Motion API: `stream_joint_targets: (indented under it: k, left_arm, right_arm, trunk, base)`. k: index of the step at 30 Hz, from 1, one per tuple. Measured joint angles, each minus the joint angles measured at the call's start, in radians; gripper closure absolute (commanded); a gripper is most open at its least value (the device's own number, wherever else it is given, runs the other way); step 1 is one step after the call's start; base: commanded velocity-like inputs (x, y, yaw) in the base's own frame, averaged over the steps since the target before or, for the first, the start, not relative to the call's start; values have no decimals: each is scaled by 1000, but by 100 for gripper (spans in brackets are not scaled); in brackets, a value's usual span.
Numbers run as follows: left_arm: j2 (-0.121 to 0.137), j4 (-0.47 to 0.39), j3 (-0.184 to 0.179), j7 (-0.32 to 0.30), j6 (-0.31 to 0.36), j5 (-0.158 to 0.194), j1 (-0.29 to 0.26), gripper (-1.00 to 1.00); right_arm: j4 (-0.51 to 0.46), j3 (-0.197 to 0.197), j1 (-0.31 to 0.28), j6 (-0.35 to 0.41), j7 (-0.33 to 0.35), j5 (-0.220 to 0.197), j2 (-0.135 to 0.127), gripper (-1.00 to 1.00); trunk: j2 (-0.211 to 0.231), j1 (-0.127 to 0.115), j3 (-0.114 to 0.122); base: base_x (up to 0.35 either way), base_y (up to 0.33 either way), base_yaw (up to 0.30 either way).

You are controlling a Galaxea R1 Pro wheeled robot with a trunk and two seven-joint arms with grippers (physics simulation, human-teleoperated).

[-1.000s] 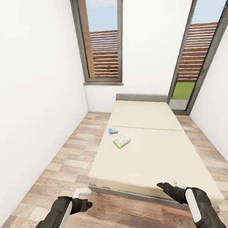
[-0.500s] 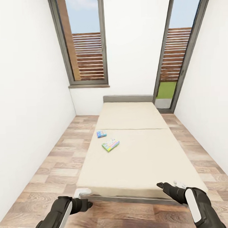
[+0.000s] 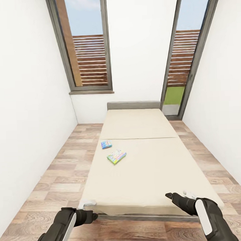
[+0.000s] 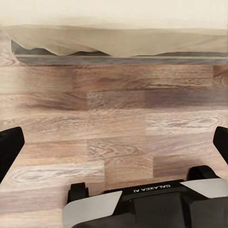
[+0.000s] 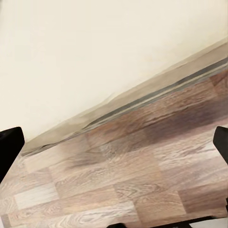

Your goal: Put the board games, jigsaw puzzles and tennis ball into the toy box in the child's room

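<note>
Two board games lie on the bed, on the left half of its cream mattress: a small light blue one and, just in front of it, a yellow-green one. I stand at the foot of the bed. My left gripper hangs low over the wood floor by the bed's near left corner, open and holding nothing. My right gripper hovers at the bed's near edge, also open and holding nothing. The left wrist view has the bed's front edge beyond the spread fingers. The right wrist view looks onto the mattress edge and the wood floor.
White walls close in on both sides, with strips of wood-plank floor left and right of the bed. A tall window and a glass door stand in the far wall behind the grey headboard.
The whole picture has shifted, so the camera has turned: the bed now sits more central and straight ahead. Both arms hold the same pose, and the board games lie where they were.
</note>
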Motion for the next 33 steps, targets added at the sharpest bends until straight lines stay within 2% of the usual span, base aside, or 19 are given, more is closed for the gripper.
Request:
stream_joint_targets:
  k: [6,24,28,30,33]
  left_arm:
    - [-1,0,0,0,1,0,0,-100]
    - [-1,0,2,-1,5,0,0,-100]
    - [-1,0,4,0,6,0,0,-100]
    - [-1,2,5,0,5,0,0,-100]
    - [1,3,12,0,6,0,0,-100]
  right_arm:
    - [0,0,0,-2,1,-1,0,-100]
    - [-26,7,0,-4,3,0,2,-100]
    - [-69,45,-2,-1,0,-1,4,-100]
    - [-109,86,-8,0,-1,-2,8,-100]
    - [-160,120,-16,-1,-7,-1,35,-100]
  trunk:
    - [0,0,0]
    - [126,-69,57]
    - [154,-84,69]
    - [168,-92,75]
    - [175,-96,79]
  base:
    - [6,4,-1]
    - [0,0,0]
    - [0,0,0]
    - [0,0,0]
    - [0,0,0]
